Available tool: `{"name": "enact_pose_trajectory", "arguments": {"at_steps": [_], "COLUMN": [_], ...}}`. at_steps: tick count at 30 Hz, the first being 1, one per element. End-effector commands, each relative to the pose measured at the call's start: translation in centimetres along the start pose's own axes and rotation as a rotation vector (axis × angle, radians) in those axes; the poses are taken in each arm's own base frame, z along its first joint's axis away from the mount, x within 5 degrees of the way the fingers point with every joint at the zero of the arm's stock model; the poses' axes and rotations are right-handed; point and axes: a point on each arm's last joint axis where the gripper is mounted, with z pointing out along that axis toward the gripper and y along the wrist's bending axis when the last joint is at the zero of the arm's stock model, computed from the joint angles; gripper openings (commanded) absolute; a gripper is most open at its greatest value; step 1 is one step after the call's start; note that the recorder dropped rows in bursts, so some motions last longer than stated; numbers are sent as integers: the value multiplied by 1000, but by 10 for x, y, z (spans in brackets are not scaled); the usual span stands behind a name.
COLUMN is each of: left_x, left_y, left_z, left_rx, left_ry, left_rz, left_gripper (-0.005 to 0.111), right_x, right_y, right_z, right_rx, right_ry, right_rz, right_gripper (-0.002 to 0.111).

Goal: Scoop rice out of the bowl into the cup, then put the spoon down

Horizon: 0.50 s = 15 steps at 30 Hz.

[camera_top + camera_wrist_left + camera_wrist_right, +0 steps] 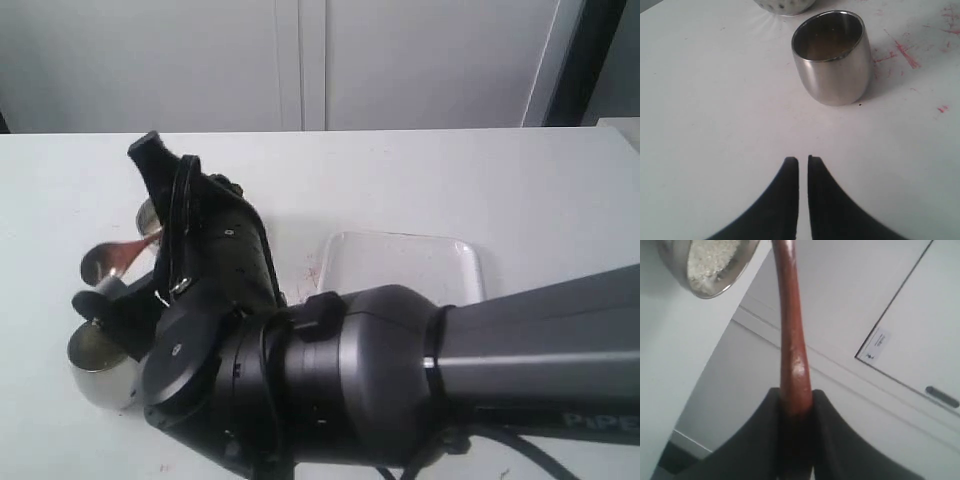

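Rice (710, 260), off-white, lies in the bowl (679, 262), which stands back from the front edge on the left side of the tabletop (500, 190). Nearest the front edge, the right arm (400, 380) fills the exterior view, reaching in from the right toward the left edge. Close to the front-left corner the cup (832, 75) stands upright. A dull beige tint shows inside it, and I cannot tell whether that is grain or reflection. The left gripper (803, 162) points at the cup, apart from it, its jaws drawn to a thin slit with nothing between them. Faint red marks (905, 52) stain the tabletop beside the cup. Farther in, the right gripper (796, 400) is clamped on the handle of the spoon (790, 315). In the exterior view the spoon's oval end shows between cup and bowl, and I cannot tell whether it carries grains. Beyond the arm, near the middle of the tabletop, lies a clear tray (400, 265). Past the far edge stand pale cabinet doors (420, 60).
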Motion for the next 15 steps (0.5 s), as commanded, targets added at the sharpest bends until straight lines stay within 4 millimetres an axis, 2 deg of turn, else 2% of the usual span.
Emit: {"name": "enact_pose_trajectory", "arguments": {"at_steps": [1, 8, 15], "left_x": [6, 6, 6], "left_y": [-1, -1, -1], "left_z": [1, 1, 1], "left_rx": [11, 11, 11], "left_ry": [38, 38, 38], "left_rz": [-5, -5, -5], "left_gripper": [14, 14, 14], "right_x": [19, 56, 99], "right_y": [-17, -43, -68], "right_z": [-11, -37, -72], "right_rx": [35, 11, -48], "right_ry": [43, 51, 9], "right_rz": [353, 882, 1247], "right_gripper": [0, 0, 0]}}
